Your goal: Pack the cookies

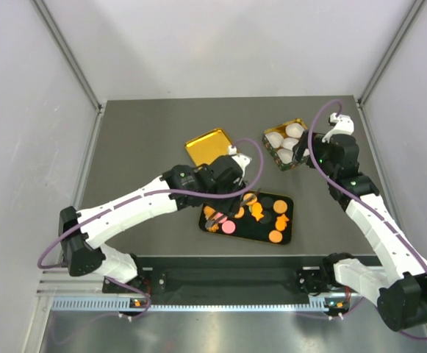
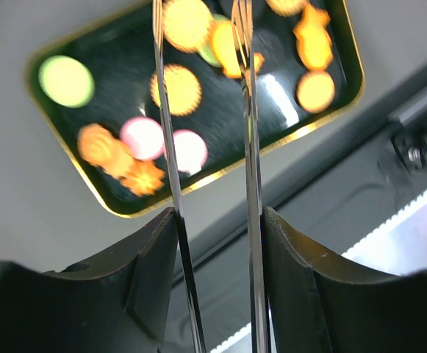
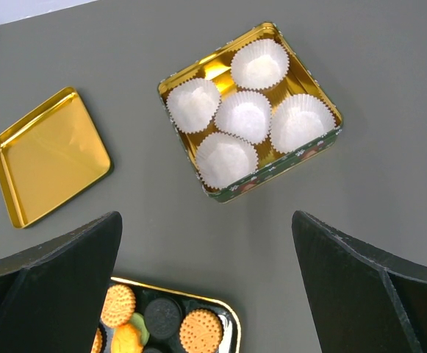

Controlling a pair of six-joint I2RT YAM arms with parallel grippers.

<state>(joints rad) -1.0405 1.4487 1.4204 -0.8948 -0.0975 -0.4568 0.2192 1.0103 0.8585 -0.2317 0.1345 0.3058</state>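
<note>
We're looking at two slim arms here. The left arm (image 1: pixel 128 204) and the right arm (image 1: pixel 381 226) both wear white shells over black joints. A purple cable (image 1: pixel 44 250) loops loosely off each one. Up close, we see the right gripper (image 3: pixel 206 215) carrying broad, matte black wedge fingers (image 3: pixel 51 283).

**Desk** (image 3: pixel 389 88): matt grey, smooth. **Loose lid** (image 3: pixel 50 156) and inside of the **square tin** (image 3: pixel 272 170): gold metal, mirror-glossy; the tin's outer wall is printed. **Cups** (image 3: pixel 248 116): white paper, finely crinkled, matt. **Tray** (image 2: pixel 117 51): glossy black with a bright gold rim, showing glare. **Cookies** (image 3: pixel 201 329): matt, dry-looking, with ribbed edges and stippled faces. **Tweezers** (image 2: pixel 167 147): thin polished metal, reflective. **Right fingers** (image 3: pixel 51 279): black plastic, matt. **Arm shells** (image 1: pixel 125 206): smooth white plastic, slightly shiny.
</note>
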